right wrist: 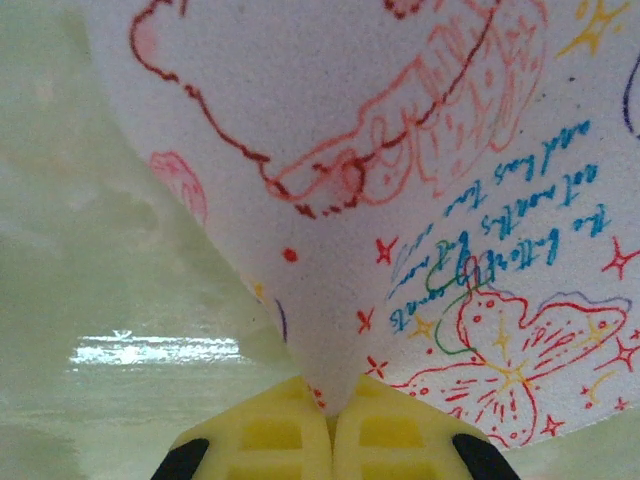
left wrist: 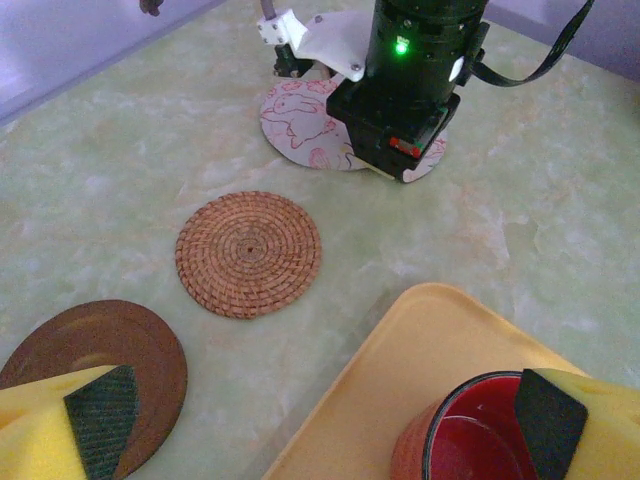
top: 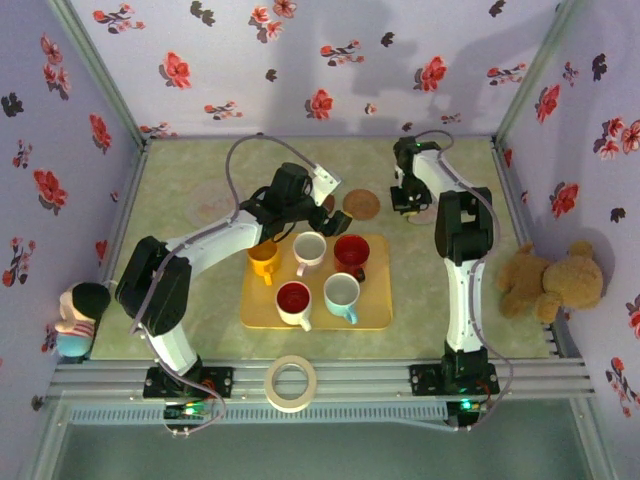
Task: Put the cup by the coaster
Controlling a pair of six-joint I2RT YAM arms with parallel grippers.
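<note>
The yellow tray (left wrist: 430, 330) is running off the bottom edge of the left wrist view, and that edge is cutting off the red cup (left wrist: 465, 445) too. The cup is sitting on the tray, half covered by one side of the left gripper (left wrist: 325, 425), which is gaping wide and holding nothing. The right gripper (right wrist: 327, 405) is pinching the printed coaster (right wrist: 400, 200). The woven coaster (left wrist: 248, 254) is lying well ahead.

The counter (left wrist: 120, 150) is pale marbled green, the tray (left wrist: 420, 340) yellow, the cup (left wrist: 470, 440) red. The woven coaster (left wrist: 248, 254) shows tan rings; the printed coaster (right wrist: 400, 150) is white with red-blue doodles.
</note>
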